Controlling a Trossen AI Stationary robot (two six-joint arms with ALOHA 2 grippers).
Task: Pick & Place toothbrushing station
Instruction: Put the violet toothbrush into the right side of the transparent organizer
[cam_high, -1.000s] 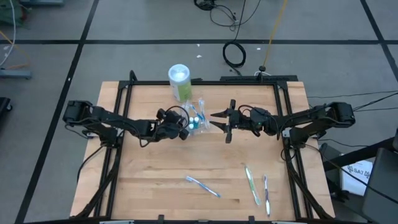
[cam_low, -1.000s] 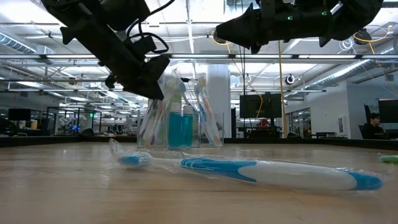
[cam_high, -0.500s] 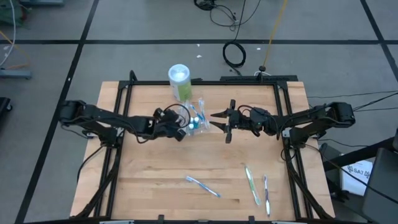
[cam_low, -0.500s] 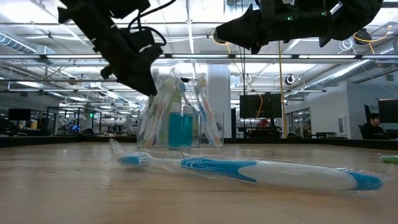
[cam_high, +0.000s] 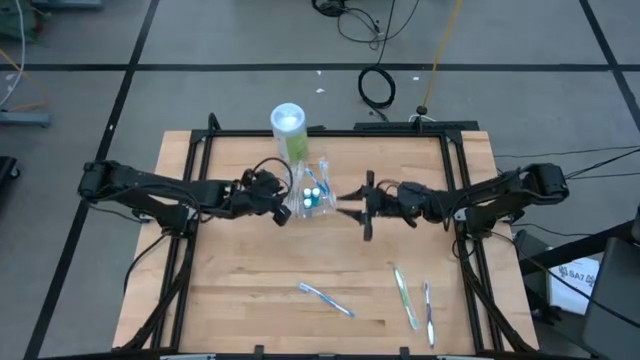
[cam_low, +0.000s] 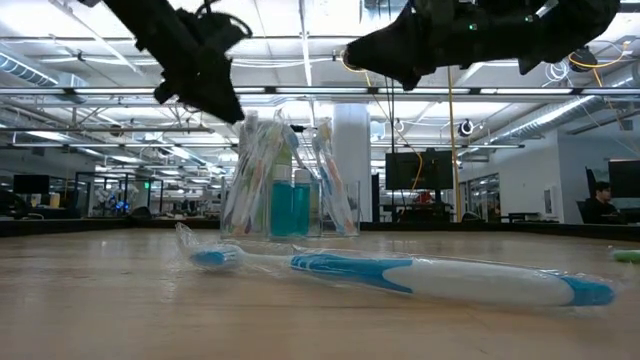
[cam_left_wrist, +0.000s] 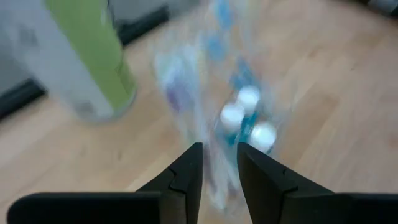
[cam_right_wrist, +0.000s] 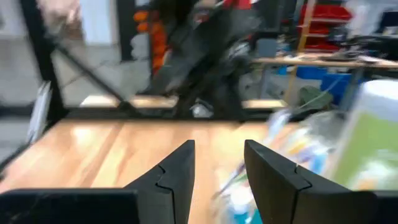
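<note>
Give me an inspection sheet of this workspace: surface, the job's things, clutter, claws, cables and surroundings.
Surface: light wooden table top inside a black metal frame.
Job's things: small clear plastic container at table centre, upright, holding slim toothbrushes and teal white-capped tubes; loose blue-and-white wrapped toothbrush and two more toothbrushes lie near the front edge.
Clutter: tall green-and-white cylindrical canister behind the container.
Claws: left claw beside the container, open, empty; right claw on its other side, open, empty.
Cables: black coiled cable and yellow cord on the floor behind the table.
Surroundings: grey taped floor; open workshop with monitors beyond, in the low view.
</note>
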